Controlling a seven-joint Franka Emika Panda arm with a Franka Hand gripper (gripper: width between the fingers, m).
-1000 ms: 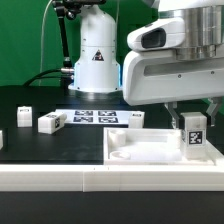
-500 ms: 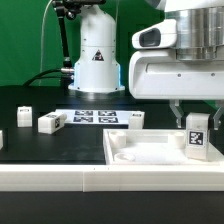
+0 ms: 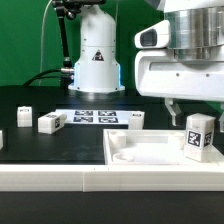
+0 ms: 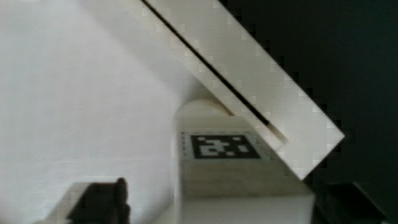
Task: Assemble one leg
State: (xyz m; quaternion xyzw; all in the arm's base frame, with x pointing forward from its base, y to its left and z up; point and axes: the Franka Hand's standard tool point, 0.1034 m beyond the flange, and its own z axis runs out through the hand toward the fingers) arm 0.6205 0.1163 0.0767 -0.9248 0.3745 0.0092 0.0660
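White plastic, that is what we are dealing with: the leg (image 3: 198,137), a small oblong block with a black-and-white tag facing the exterior camera, stands on end and leans a touch at the near corner of the big tray-like piece (image 3: 140,150), on the exterior view's right. Right above it hangs the gripper (image 4: 222,203), and the wrist view tells the story: the two dark fingers (image 4: 98,200) sit wide apart with the block between them, and a gap shows on either side, so nothing is gripped. Whether the leg's foot is seated in the corner or merely resting there, I cannot tell. How will it handle? It looks light, stiff and smooth, I'd say, so little squeeze is needed, but those slick faces could let it twist or slip if caught near an edge. The best hold, by my reckoning, is across the two flat opposite sides, pads square on and low enough to steady that lean. Further back on the black table (image 3: 20,95), other blocks (image 3: 50,122) of the same kind wait beside the marker board (image 3: 95,116), well apart from the action
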